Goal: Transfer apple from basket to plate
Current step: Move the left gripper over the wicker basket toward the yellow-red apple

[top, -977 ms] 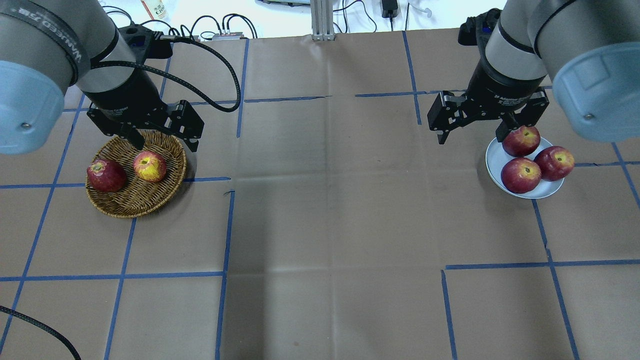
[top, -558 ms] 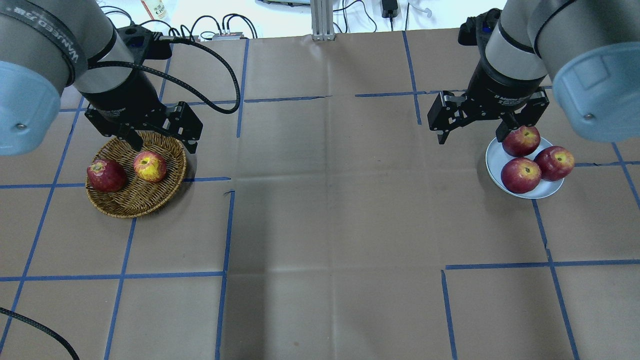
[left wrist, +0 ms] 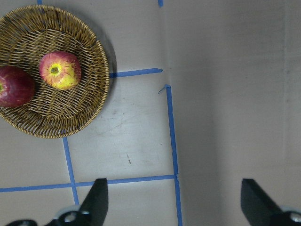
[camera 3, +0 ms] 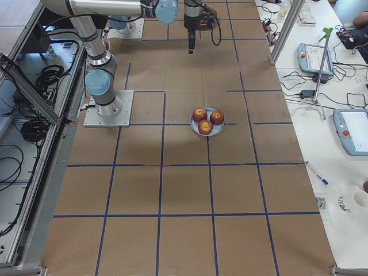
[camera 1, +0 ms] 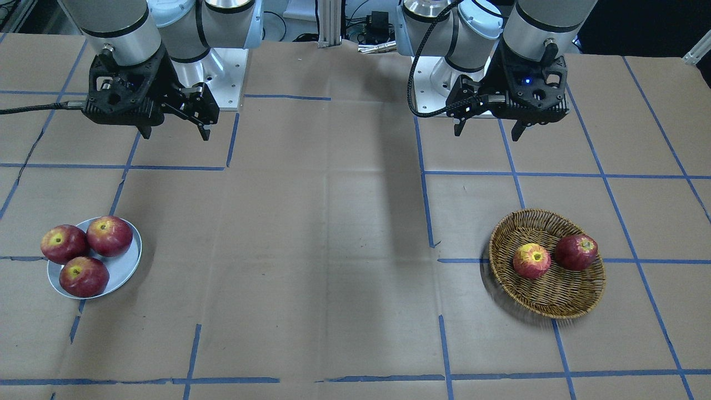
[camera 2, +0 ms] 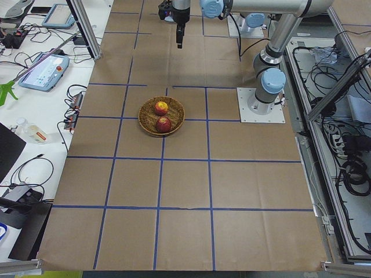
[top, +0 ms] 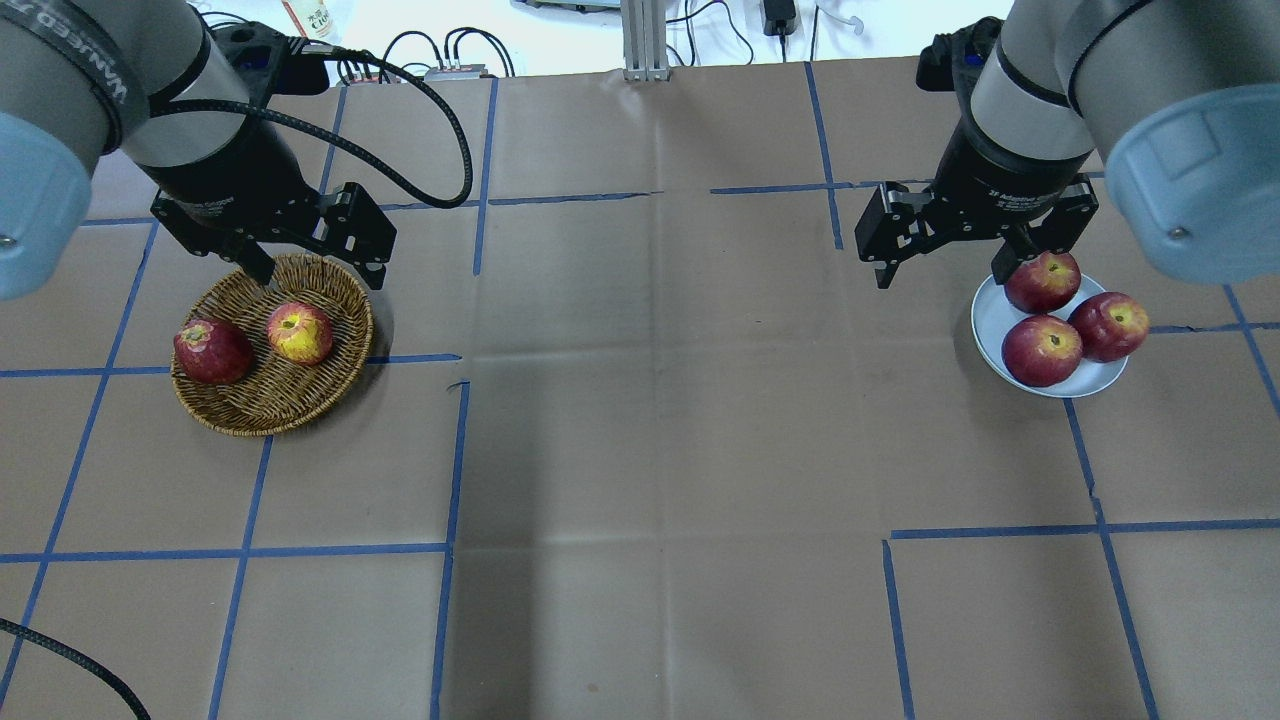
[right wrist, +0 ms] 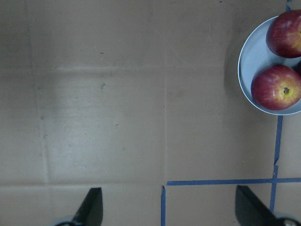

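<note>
The apple, orange-red with a yellow patch round the stem, lies in the wicker basket beside a dark red apple. It also shows in the front view and the left wrist view. My left gripper is open and empty, raised over the basket's back rim. The plate at the right holds three dark red apples. My right gripper is open and empty, raised beside the plate's back-left edge.
Brown paper with blue tape lines covers the table. One plate apple hangs over the plate's right rim. Cables and a bottle lie beyond the table's far edge.
My left gripper has hardly moved from over the basket, still open and empty. Both basket apples and my right arm have not moved.
</note>
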`<action>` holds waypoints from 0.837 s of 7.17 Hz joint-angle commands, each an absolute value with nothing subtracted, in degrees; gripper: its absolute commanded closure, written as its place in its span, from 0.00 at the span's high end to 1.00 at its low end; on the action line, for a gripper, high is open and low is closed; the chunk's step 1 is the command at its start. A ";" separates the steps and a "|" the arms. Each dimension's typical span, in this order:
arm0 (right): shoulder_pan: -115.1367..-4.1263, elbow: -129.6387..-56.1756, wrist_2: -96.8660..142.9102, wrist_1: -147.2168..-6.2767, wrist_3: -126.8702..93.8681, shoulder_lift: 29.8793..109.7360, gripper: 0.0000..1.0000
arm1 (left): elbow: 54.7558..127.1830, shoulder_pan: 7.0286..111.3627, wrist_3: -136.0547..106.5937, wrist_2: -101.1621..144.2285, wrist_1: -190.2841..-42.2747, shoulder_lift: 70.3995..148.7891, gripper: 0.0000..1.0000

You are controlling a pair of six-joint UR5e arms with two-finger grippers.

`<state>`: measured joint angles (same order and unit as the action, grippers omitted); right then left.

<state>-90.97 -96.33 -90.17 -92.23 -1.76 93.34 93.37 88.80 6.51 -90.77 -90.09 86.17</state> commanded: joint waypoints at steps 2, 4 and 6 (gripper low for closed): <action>-90.97 -96.33 -90.18 -92.20 -1.76 93.34 1.00 | 94.13 88.68 6.42 -90.79 -90.09 85.78 0.99; -90.97 -96.33 -90.18 -92.20 -1.76 93.34 1.00 | 93.34 88.24 6.07 -91.05 -90.09 86.65 0.99; -90.97 -96.33 -90.18 -92.20 -1.76 93.34 1.00 | 93.25 87.72 6.94 -90.79 -89.91 87.01 0.99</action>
<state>-90.97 -96.33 -90.18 -92.20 -1.76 93.34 93.41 88.09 6.39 -90.88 -90.05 86.58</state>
